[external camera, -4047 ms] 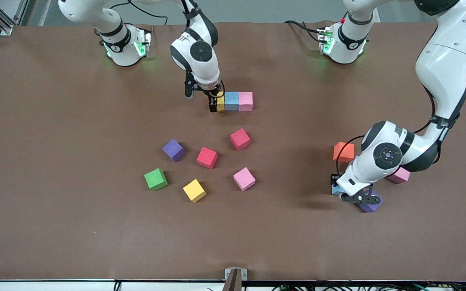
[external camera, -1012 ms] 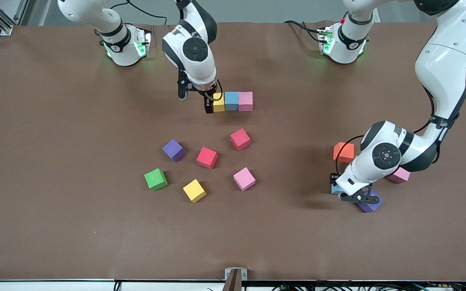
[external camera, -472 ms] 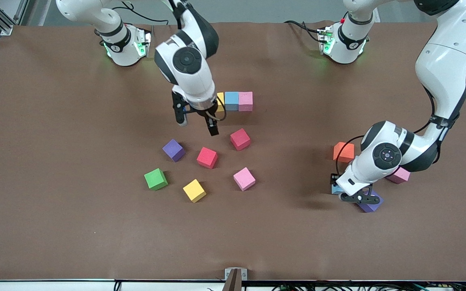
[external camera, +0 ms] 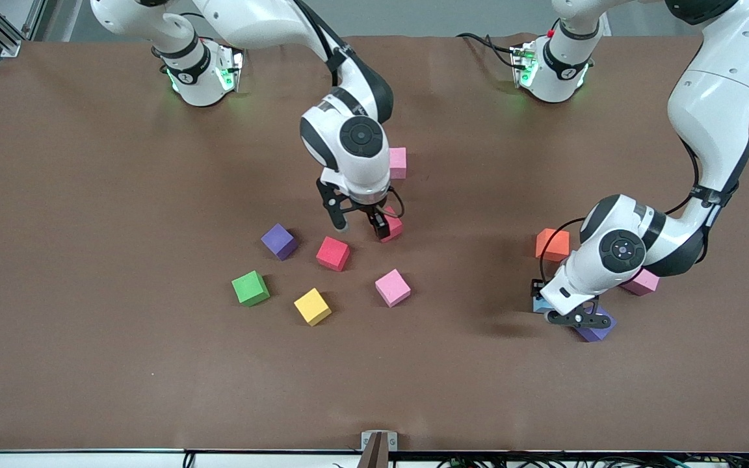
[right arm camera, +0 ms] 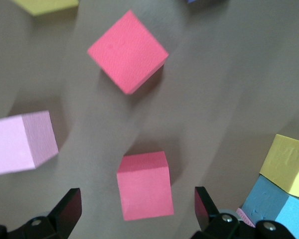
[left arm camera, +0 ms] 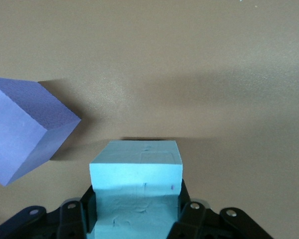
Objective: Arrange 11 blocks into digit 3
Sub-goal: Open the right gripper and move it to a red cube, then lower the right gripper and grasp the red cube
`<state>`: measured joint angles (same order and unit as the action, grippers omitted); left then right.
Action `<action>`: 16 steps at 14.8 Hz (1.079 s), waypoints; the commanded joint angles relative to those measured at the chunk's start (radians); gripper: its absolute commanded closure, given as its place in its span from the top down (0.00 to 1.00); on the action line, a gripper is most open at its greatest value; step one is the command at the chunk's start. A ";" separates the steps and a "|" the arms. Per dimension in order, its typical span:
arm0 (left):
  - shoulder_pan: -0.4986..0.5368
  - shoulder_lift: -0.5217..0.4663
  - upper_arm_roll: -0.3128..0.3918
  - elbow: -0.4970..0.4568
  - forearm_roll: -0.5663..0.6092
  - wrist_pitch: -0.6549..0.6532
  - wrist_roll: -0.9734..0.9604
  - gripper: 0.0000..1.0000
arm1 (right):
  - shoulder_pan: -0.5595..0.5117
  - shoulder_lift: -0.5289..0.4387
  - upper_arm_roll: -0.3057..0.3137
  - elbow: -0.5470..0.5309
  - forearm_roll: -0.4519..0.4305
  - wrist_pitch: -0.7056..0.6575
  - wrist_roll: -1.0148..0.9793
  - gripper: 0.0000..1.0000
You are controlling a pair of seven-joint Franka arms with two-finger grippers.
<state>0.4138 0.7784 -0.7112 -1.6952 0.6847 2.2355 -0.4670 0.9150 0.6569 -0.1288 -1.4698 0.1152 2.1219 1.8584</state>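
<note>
Three cubes already form the first bar near the table's robot-side edge; only its pink cube [external camera: 398, 162] shows in the front view. Having let go of the yellow cube [right arm camera: 288, 165] there, the right gripper [external camera: 360, 225] has swung over to the nearer red cube [external camera: 390, 227], fingers spread wide around it. Next comes the descent and pinch. Toward the left arm's end, the left gripper [external camera: 571, 316] waits, still pinching a light blue cube [left arm camera: 136, 172] beside a purple cube [left arm camera: 25, 127].

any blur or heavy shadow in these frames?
Right wrist view: sharp, upper red cube and pink cube clear-edged. Left wrist view: sharp, light blue cube crisp between the fingers. Front view: even light, soft shadow beside the left gripper.
</note>
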 commanded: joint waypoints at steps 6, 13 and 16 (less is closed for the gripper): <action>-0.009 -0.016 0.003 0.006 0.012 -0.017 -0.013 0.47 | 0.071 0.096 -0.002 0.031 -0.032 -0.008 -0.059 1.00; -0.009 -0.016 0.004 0.009 0.012 -0.017 -0.012 0.47 | 0.050 0.093 -0.005 0.052 -0.031 0.001 -0.054 1.00; -0.010 -0.013 0.004 0.009 0.012 -0.017 -0.012 0.47 | 0.042 0.105 -0.005 0.049 -0.028 0.090 -0.053 1.00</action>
<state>0.4137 0.7784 -0.7115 -1.6904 0.6847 2.2355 -0.4670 0.9680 0.7503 -0.1395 -1.4272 0.0947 2.1716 1.8124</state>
